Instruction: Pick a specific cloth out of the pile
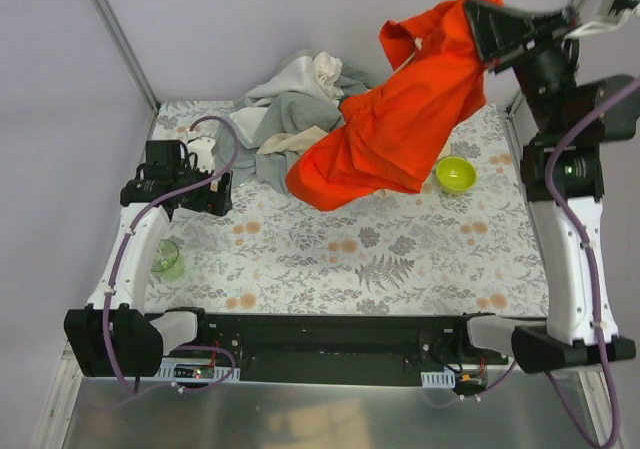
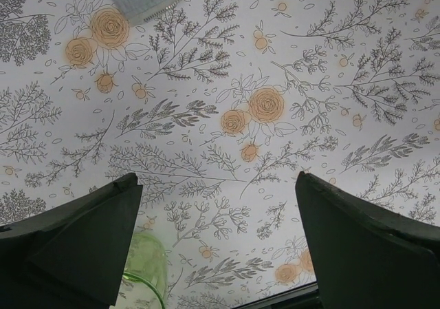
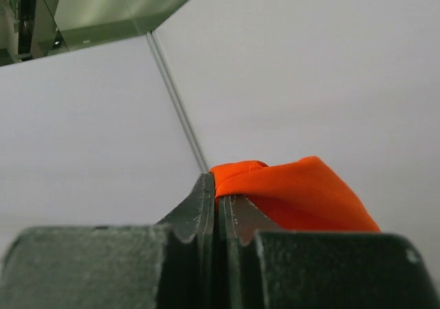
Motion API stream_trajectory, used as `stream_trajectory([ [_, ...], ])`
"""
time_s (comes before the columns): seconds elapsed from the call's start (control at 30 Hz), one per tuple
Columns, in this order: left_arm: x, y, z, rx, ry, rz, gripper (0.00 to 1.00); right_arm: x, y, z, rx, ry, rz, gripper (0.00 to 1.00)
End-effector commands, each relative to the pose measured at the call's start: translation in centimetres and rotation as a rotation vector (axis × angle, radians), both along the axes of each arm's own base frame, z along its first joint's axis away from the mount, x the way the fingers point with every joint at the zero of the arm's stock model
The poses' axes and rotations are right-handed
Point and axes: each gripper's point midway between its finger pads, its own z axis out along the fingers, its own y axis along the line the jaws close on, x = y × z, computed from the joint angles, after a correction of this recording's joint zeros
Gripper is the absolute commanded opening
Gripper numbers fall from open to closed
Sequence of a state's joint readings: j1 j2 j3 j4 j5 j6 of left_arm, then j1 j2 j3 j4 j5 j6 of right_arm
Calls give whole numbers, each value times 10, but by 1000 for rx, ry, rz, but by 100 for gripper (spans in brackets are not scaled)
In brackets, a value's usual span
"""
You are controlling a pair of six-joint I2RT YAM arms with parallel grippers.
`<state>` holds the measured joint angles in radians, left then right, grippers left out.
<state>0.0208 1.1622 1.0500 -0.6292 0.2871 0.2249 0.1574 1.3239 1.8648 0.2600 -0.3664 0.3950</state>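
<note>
item: the cloth [image 1: 400,119], orange-red, hung from right gripper [image 3: 216,195], jaws clamped on its top fold; lower end lay against the pile [image 1: 285,109]. left gripper [image 2: 215,185] gaped, empty. handling advised: raise higher, draw sideways till the hem cleared.

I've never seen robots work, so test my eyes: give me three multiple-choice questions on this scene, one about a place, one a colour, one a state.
1. The cloth in the right gripper is: A blue; B orange-red; C white.
2. The green bowl stands: A on top of the cloth; B on the table, right of the cloth; C on the floor.
3. The left gripper is: A shut on the cloth; B shut on the bowl; C open, holding nothing.
Answers: 1 B, orange-red fabric is pinched between its shut fingers; 2 B, the top view shows it beside the cloth's hanging end; 3 C, its fingers stand wide apart over bare tabletop.
</note>
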Motion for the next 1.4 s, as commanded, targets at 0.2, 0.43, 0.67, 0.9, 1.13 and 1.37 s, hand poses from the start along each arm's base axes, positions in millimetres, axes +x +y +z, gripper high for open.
stream_trajectory([
  [0.2, -9, -8, 21, -29, -80, -39, 99, -75, -17, -144, 45, 327, -28, 0],
  [0.43, -12, -12, 26, -50, -98, -57, 99, -62, -118, -304, -77, 784, -647, 0],
  [0.67, -17, -12, 29, -43, -118, -59, 99, -92, -232, -433, 173, 927, -1313, 0],
  [0.9, -17, -12, 28, -43, -116, -63, 99, -125, -275, -541, 387, 1170, -1542, 5],
  [1.13, -18, -10, 22, -31, -102, -61, 99, -120, -284, -527, 375, 1306, -1509, 99],
  [1.37, -11, 10, 11, 44, -65, 40, 99, -124, -297, -418, 286, 980, -1625, 100],
])
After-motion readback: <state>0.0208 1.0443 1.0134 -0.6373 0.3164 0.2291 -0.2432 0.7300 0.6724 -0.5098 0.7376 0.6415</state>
